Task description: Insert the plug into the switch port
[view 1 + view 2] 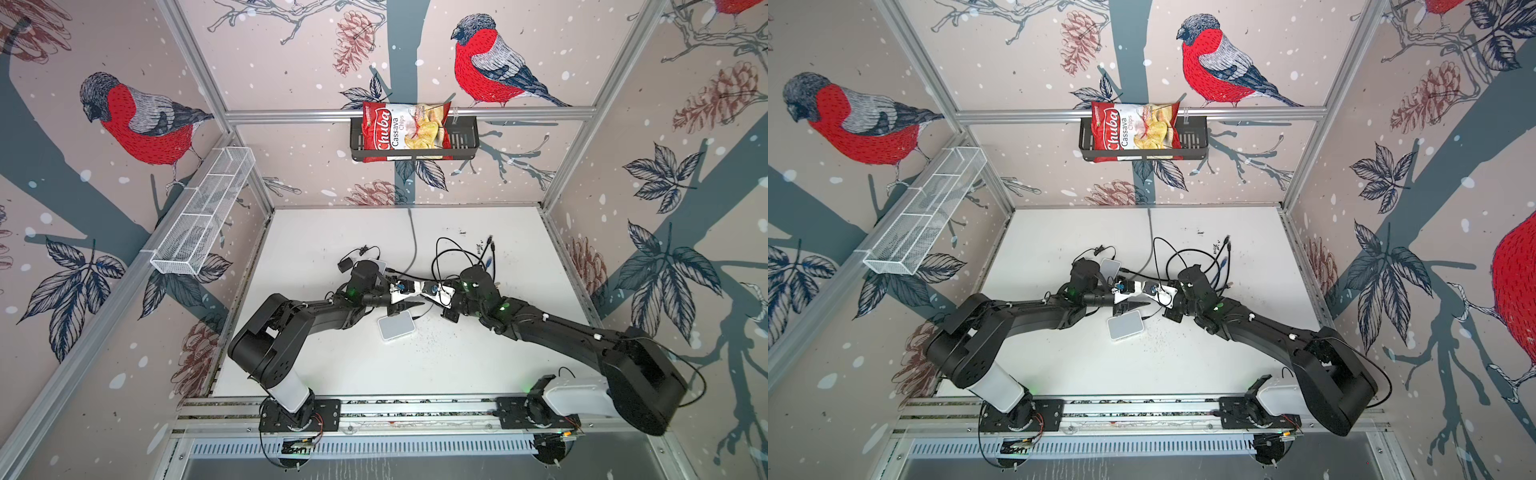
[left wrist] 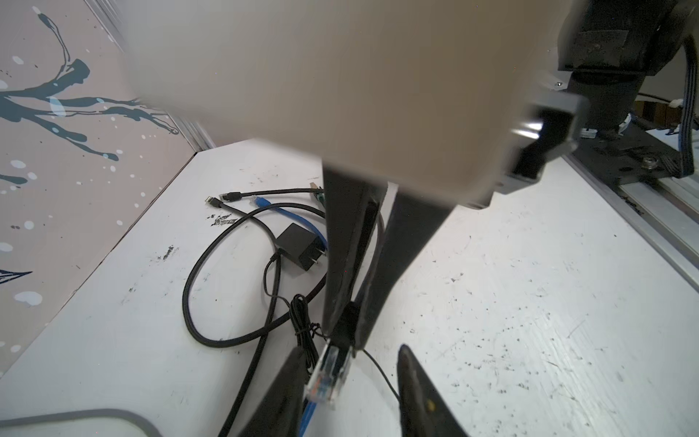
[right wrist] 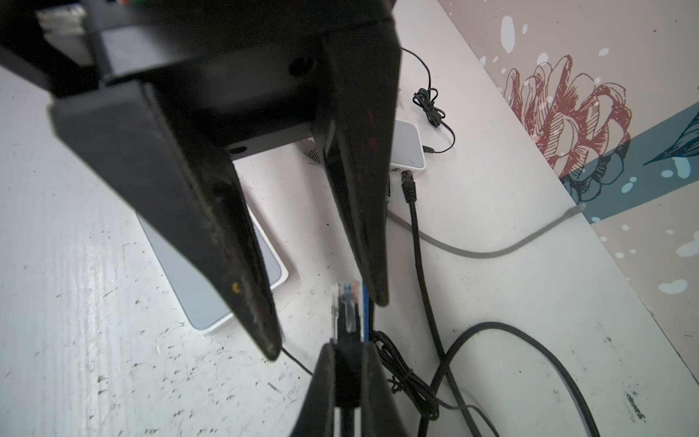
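Room lies open across the counter (image 1: pixel 478 365), lower centre in both top views. My right end effector (image 2: pixel 342 333) clenches the plug (image 2: pixel 327 374) mid-frame, long axis pointing left into my released left end effector (image 3: pixel 326 325).

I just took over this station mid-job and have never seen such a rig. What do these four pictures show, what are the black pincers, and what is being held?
Two robot arms are mounted at the front edge of a white table. Two pictures look down from overhead, side by side. The other two come from a camera on each arm's wrist. The black pincers are each arm's tool. The right tool is shut on the clear plug of a black cable. The left tool is open, with a finger on either side of that plug. Close by on the table lies the white switch. Black cables and a power adapter lie nearby.
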Robot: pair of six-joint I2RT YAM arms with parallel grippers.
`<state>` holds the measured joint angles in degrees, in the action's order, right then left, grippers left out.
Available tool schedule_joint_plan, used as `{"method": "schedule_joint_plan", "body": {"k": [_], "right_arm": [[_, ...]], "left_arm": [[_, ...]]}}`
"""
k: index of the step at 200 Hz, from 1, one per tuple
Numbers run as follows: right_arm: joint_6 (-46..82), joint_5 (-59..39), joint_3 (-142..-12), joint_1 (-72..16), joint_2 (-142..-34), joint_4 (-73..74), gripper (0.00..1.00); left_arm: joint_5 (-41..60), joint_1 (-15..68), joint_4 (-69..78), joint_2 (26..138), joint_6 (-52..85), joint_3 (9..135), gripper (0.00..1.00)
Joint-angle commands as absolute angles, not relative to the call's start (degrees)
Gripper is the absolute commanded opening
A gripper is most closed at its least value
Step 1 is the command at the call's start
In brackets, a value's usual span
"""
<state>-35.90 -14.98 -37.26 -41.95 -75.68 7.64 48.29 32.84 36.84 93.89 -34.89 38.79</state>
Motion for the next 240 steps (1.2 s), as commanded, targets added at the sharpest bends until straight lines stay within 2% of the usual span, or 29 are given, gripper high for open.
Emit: {"method": "schedule_joint_plan", "body": {"k": [1, 27, 50, 73, 104, 179, 240], "right_arm": [[-36.3, -15.5, -37.4, -42.3, -75.5, 9.4, 0.03], [-36.4, -15.4, -37.4, -42.4, -75.4, 9.3, 0.03], [-36.6, -15.4, -37.4, -42.5, -75.1, 9.3, 0.03], [-36.6, -15.5, -37.4, -42.5, -75.0, 9.3, 0.03], [-36.7, -15.5, -37.1, -42.9, -74.5, 9.4, 0.03], [-36.6, -15.9, -36.5, -43.0, -73.4, 10.4, 0.03], [-36.6, -15.8, -36.5, -43.1, -73.7, 10.6, 0.03]], "left_arm": [[48.9, 32.9, 37.3, 94.4, -35.0, 39.5, 0.38], [48.1, 32.9, 36.4, 94.6, -35.7, 39.8, 0.38], [46.8, 32.8, 35.9, 94.7, -36.2, 39.9, 0.41], [44.8, 32.6, 35.9, 94.7, -36.4, 39.6, 0.49], [44.9, 31.9, 35.9, 94.8, -36.3, 39.6, 0.50], [52.6, 30.3, 44.6, 96.1, -30.2, 37.6, 0.46], [54.9, 30.3, 45.1, 94.8, -29.3, 37.2, 0.45]]}}
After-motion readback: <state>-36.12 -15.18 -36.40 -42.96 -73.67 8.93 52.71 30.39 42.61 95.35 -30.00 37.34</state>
